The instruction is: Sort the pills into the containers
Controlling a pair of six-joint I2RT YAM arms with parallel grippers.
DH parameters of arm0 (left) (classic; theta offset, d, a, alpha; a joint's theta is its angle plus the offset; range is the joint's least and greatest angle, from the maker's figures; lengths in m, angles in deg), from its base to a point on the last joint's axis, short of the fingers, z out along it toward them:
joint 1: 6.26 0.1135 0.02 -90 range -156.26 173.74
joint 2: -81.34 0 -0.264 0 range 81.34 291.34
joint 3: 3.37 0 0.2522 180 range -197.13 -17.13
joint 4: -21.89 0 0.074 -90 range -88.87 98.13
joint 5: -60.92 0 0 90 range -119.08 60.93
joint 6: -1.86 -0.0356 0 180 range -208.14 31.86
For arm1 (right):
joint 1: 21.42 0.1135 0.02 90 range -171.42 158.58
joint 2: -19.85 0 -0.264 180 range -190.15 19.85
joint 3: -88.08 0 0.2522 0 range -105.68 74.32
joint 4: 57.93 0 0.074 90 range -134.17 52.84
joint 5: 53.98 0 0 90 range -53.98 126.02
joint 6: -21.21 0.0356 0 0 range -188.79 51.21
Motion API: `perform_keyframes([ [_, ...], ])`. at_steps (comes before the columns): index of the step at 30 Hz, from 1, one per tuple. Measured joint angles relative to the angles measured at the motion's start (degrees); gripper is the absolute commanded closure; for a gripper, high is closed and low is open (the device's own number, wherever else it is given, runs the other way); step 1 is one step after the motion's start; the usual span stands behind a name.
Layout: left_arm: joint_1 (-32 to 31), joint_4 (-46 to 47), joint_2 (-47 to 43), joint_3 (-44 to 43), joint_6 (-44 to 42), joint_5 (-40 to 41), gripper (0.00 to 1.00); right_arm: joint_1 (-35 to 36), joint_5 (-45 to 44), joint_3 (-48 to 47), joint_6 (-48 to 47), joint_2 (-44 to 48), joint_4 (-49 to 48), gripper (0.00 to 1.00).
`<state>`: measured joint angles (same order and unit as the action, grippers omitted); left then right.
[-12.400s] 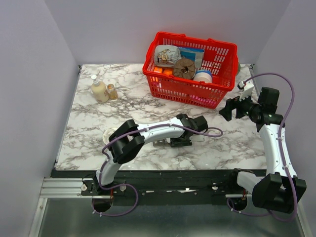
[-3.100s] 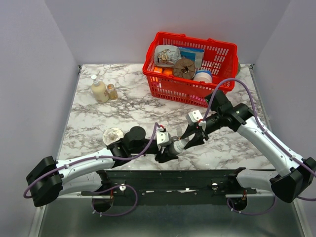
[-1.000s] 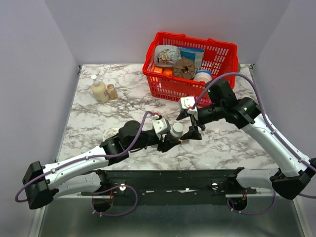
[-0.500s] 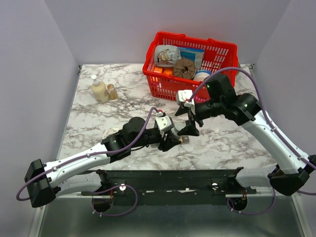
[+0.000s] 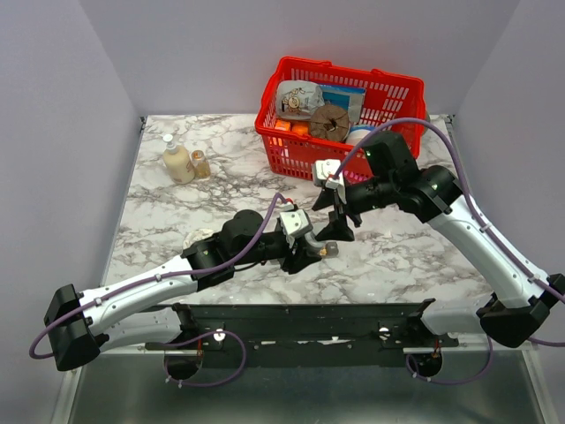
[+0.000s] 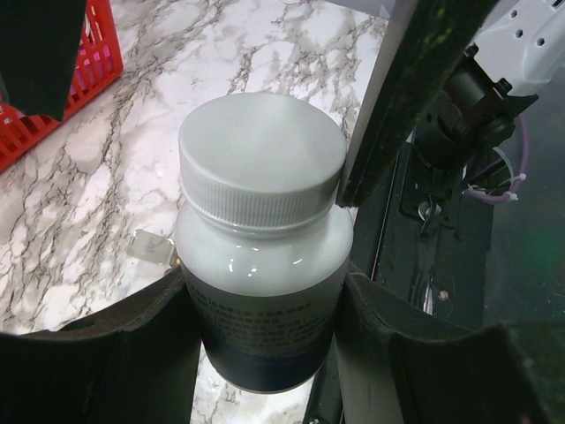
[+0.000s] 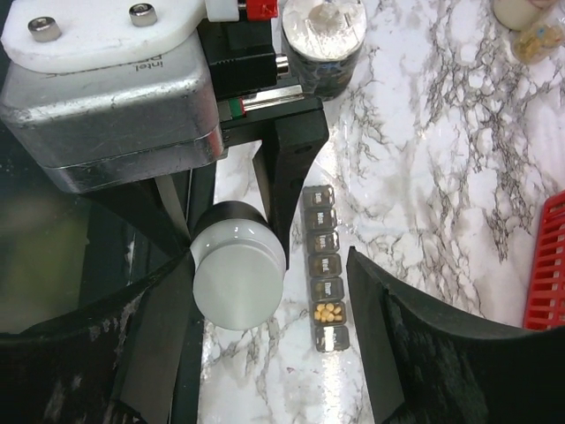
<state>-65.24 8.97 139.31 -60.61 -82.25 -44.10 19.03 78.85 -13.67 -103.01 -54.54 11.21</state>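
Note:
My left gripper is shut on a white pill bottle with a white screw cap and holds it upright above the table. My right gripper is open and hangs over the bottle. The cap lies between its fingers, close to the left one. The containers are a dark grey strip of day-labelled compartments lying on the marble below. One compartment holds yellow pills. In the top view both grippers meet at the table's front middle, left and right, and hide the bottle and strip.
A red wire basket full of goods stands at the back right. Two small bottles stand at the back left. A round tin with a clear lid sits near the strip's far end. The table's front edge and black rail are close.
Over the last second the right gripper has closed in over the bottle, which now hides under it in the top view. The left gripper with the bottle has shifted slightly right.

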Motion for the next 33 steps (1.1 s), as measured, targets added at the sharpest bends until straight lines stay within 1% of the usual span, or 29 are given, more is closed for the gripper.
perform_keyframes([
  [7, 0.0, -0.3, 0.1, 0.0, 0.2, 0.3, 1.00, 0.0, 0.1, 0.8, 0.3, 0.0, 0.0, 0.29],
  [11, 0.0, -0.3, 0.1, 0.0, 0.4, 0.9, 1.00, 0.0, 0.0, 1.9, 0.4, 0.0, 0.0, 0.34],
  [14, 0.0, -0.4, 0.1, 0.0, 0.7, 1.5, 1.00, 0.0, 0.1, 2.5, 0.5, 0.0, 0.0, 0.46],
  [15, 0.0, -0.3, 0.1, 0.0, 0.8, 1.8, 1.00, 0.0, 0.1, 2.5, 0.6, 0.0, 0.1, 0.54],
  [17, 0.0, -0.4, 0.1, 0.0, 0.9, 2.3, 1.00, 0.1, 0.2, 2.5, 0.8, 0.0, 0.3, 0.64],
  [18, 0.0, -0.5, 0.2, 0.0, 0.9, 2.3, 1.00, 0.2, 0.1, 2.5, 0.8, 0.0, 0.3, 0.72],
  [19, 0.0, -0.5, 0.2, 0.0, 0.9, 2.3, 1.00, 0.2, 0.1, 2.5, 0.8, 0.0, 0.3, 0.73],
  [20, 0.0, -0.5, 0.2, 0.0, 0.8, 2.3, 1.00, 0.2, 0.2, 2.5, 0.8, 0.0, 0.4, 0.77],
  [25, 0.0, -0.8, 0.0, -0.1, -0.6, 1.7, 1.00, 0.1, 1.7, 2.4, -1.1, 0.0, 1.2, 0.80],
  [33, -0.2, -3.1, -5.6, 1.1, -6.3, -3.8, 1.00, 0.2, 12.2, 0.8, -9.0, -0.2, 5.1, 0.81],
])
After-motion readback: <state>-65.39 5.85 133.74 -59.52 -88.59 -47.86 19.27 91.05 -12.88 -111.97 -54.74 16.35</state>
